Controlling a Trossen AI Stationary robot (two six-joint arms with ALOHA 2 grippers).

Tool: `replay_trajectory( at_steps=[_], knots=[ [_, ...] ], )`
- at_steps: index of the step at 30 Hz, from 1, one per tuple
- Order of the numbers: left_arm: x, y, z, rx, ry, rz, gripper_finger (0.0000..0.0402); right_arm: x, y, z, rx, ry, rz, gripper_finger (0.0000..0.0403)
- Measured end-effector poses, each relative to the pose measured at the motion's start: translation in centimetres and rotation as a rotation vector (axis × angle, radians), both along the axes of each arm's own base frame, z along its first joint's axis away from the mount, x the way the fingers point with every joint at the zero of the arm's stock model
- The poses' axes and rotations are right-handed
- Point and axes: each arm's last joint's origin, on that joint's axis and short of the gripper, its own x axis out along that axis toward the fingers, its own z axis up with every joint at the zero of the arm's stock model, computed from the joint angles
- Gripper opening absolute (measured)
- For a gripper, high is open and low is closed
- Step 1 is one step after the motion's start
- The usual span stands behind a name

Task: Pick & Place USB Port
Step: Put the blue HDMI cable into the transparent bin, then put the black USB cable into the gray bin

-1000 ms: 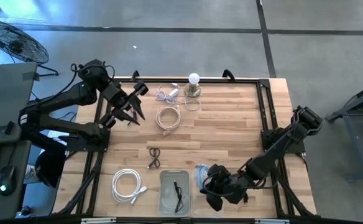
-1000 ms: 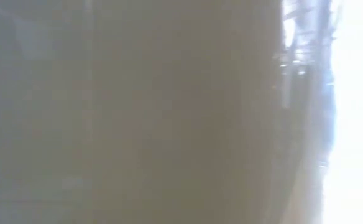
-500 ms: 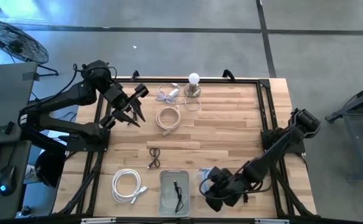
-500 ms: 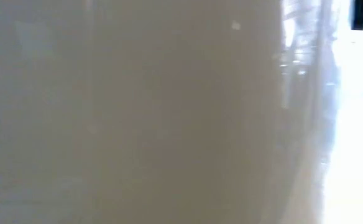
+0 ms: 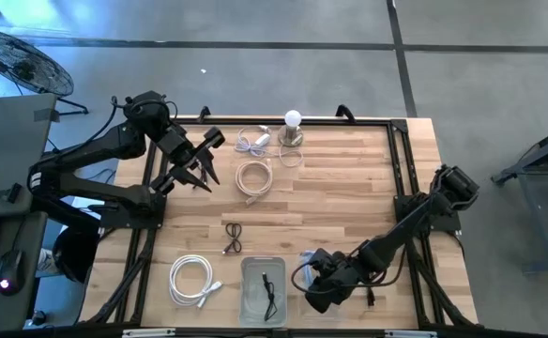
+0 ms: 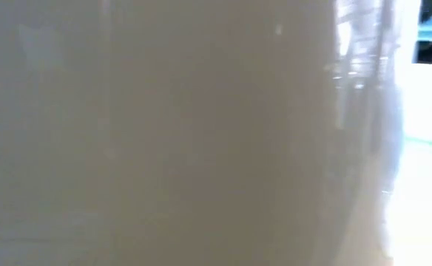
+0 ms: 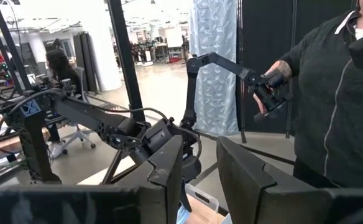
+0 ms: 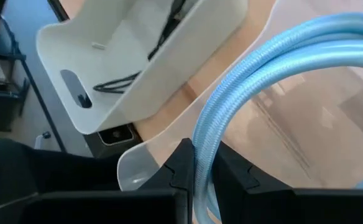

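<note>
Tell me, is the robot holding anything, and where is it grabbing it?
The right gripper pinches the light blue cable on its coiled strands. The left gripper holds nothing.

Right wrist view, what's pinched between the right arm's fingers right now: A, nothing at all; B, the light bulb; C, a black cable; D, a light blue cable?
D: in the right wrist view the right gripper has its fingers closed on the light blue cable, near the grey bin that holds a black cable.
</note>
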Motion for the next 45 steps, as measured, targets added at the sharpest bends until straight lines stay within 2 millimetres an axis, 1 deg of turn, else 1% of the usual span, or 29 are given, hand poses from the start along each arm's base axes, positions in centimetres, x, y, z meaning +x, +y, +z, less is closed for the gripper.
replay_trajectory(
  at_steps=[2, 4, 8, 13, 16, 19, 24, 27, 30, 35, 40, 43, 45],
  knots=[
    [0.0, 0.0, 0.0, 0.0, 0.0, 0.0, 0.0097, 0.0, -0.3, -0.1, 0.004, 0.032, -0.005, 0.0037],
    [0.0, 0.0, 0.0, 0.0, 0.0, 0.0, 0.0097, 0.0, -0.5, -0.2, 0.0, 0.041, -0.009, 0.0063],
    [0.0, 0.0, 0.0, -0.001, 0.004, 0.0, 0.0097, 0.5, -0.7, 0.0, 0.003, 0.012, 0.002, 0.0115],
    [0.0, 0.0, -0.2, -0.004, 0.023, 0.0, 0.0097, 1.2, -0.9, 0.3, 0.012, -0.047, 0.04, 0.0157],
    [0.0, 0.0, -0.4, 0.008, 0.024, 0.001, 0.0097, 1.6, -0.9, 0.7, 0.031, -0.093, 0.083, 0.0174],
    [0.0, 0.0, -0.5, 0.017, 0.02, 0.002, 0.0097, 1.8, -1.3, 1.5, 0.032, -0.138, 0.126, 0.0185],
    [0.0, 0.0, -0.4, 0.018, 0.019, 0.002, 0.0097, 1.3, -2.9, 3.9, 0.027, -0.188, 0.142, 0.0188],
    [0.0, 0.0, -0.4, 0.018, 0.018, 0.002, 0.0097, 0.7, -4.2, 6.0, 0.046, -0.23, 0.12, 0.0183],
    [0.0, 0.0, -0.5, 0.019, 0.019, 0.001, 0.0097, -0.5, -5.5, 8.2, 0.064, -0.263, 0.1, 0.0172],
    [0.0, 0.0, -0.5, 0.018, 0.023, 0.001, 0.0097, -3.5, -7.6, 11.3, 0.063, -0.278, 0.077, 0.0143],
    [0.0, 0.0, -0.9, 0.038, 0.039, 0.001, 0.0097, -6.8, -9.5, 13.3, 0.094, -0.247, 0.021, 0.012],
    [0.0, 0.0, -1.3, 0.042, 0.066, 0.003, 0.0097, -8.5, -10.1, 14.0, 0.143, -0.202, 0.0, 0.0112],
    [0.0, 0.0, -1.5, 0.043, 0.081, 0.011, 0.0097, -9.5, -10.3, 14.1, 0.197, -0.135, -0.015, 0.0107]
  ],
)
